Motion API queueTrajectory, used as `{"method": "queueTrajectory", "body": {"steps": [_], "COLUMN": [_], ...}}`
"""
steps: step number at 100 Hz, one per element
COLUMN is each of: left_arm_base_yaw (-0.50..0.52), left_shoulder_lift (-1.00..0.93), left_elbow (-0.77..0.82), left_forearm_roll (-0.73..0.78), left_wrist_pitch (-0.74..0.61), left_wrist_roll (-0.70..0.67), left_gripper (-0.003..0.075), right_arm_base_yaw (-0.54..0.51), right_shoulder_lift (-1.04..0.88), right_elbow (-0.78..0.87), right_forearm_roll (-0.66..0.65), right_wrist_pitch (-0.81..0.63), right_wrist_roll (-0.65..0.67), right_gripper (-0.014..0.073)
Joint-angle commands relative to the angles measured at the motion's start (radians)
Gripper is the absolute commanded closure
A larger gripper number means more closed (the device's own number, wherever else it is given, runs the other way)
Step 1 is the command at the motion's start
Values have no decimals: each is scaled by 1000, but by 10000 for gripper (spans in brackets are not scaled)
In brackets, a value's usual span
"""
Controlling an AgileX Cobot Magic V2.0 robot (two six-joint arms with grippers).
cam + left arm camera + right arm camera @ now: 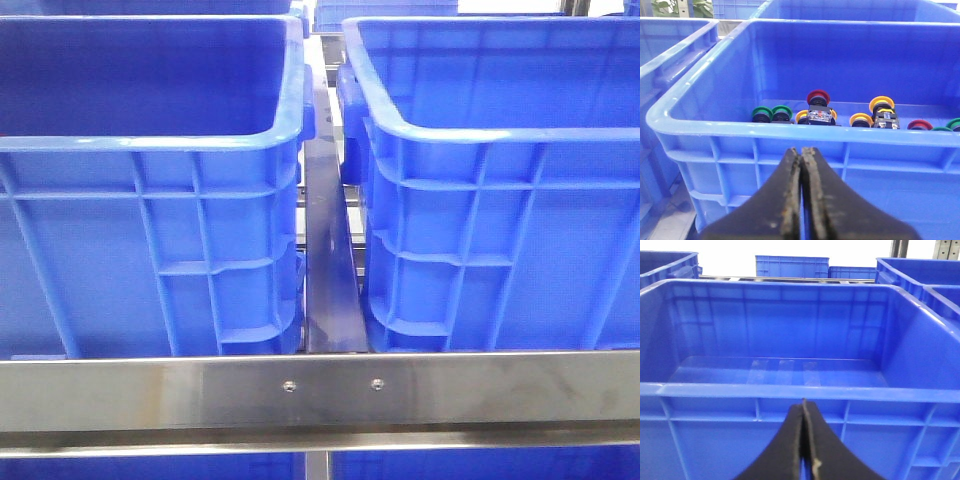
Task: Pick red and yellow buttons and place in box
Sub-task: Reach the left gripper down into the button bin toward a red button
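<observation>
In the left wrist view a blue crate (790, 131) holds several push buttons along its floor: a dark red one (818, 96) on a black body, yellow ones (882, 104) (860, 119), another red one (919, 125). My left gripper (801, 150) is shut and empty, just outside the crate's near wall below the rim. In the right wrist view an empty blue crate (790, 391) faces me. My right gripper (803, 402) is shut and empty, outside its near wall below the rim. The front view shows two blue crates (150, 140) (480, 135); no gripper or button shows there.
Green buttons (772, 113) (955, 124) lie among the others. A steel rail (320, 390) crosses the front below the crates, and a steel bar (328, 260) runs between them. More blue crates stand beside (670, 55) and behind (791, 266).
</observation>
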Motion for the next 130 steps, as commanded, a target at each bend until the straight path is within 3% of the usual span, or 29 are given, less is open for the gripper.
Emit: {"method": "queueTrajectory", "body": {"steps": [1, 46, 68, 121, 130], "left_arm_base_yaw": [0, 0, 0, 0, 0], "left_shoulder_lift": [-30, -28, 48, 401, 484], "left_elbow": [53, -18, -198, -513, -565], "left_forearm_roll": [-9, -9, -9, 2, 2], "left_wrist_pitch": [-81, -121, 97, 270, 289], "left_wrist_roll": [-10, -10, -10, 1, 1], "left_gripper": [740, 740, 740, 737, 672], "right_arm_base_yaw": [-6, -6, -6, -6, -6], "right_shoulder_lift": [-24, -24, -24, -24, -24], "right_elbow": [-16, -16, -16, -16, -16], "right_forearm_roll": [4, 4, 4, 4, 4], "right_wrist_pitch": [-78, -78, -78, -78, -78], "right_wrist_roll": [-5, -5, -5, -5, -5], "right_gripper": [662, 662, 662, 662, 662]}}
